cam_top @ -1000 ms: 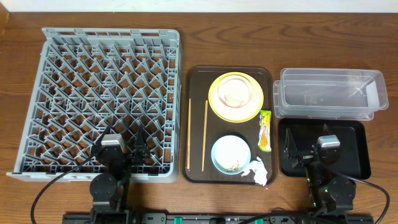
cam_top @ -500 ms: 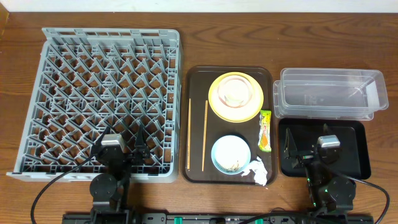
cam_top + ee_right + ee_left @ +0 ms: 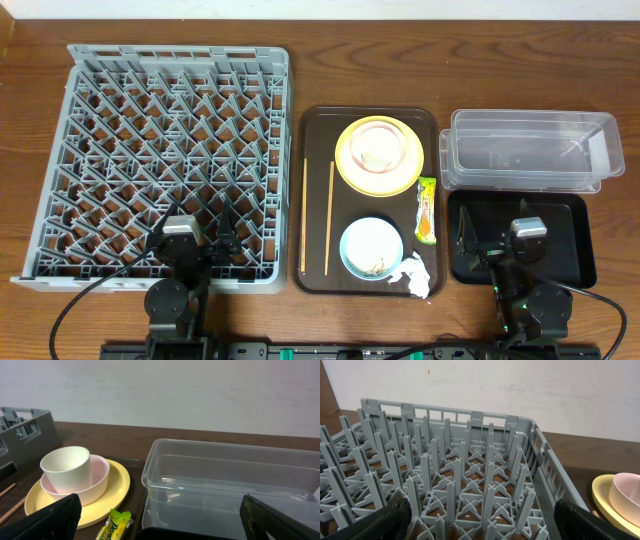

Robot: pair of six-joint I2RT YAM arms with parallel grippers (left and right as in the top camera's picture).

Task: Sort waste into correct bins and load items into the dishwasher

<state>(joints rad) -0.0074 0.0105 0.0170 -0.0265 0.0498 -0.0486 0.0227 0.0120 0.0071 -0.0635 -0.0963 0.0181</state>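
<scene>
gripping nothing, left fingers [image 3: 385, 520] and right fingers [image 3: 50, 517] spread wide; leftward of the right, pinch soft, light napkin [image 3: 417, 275] by a fold.

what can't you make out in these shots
- Snack wrapper: right wrist view, cut off by the bottom edge.
- Scraps in the blue bowl: overhead, too small to identify.
- Black tray: overhead, near part covered by the right arm.
- Yellow plate: left wrist view, cut by the right edge.
</scene>
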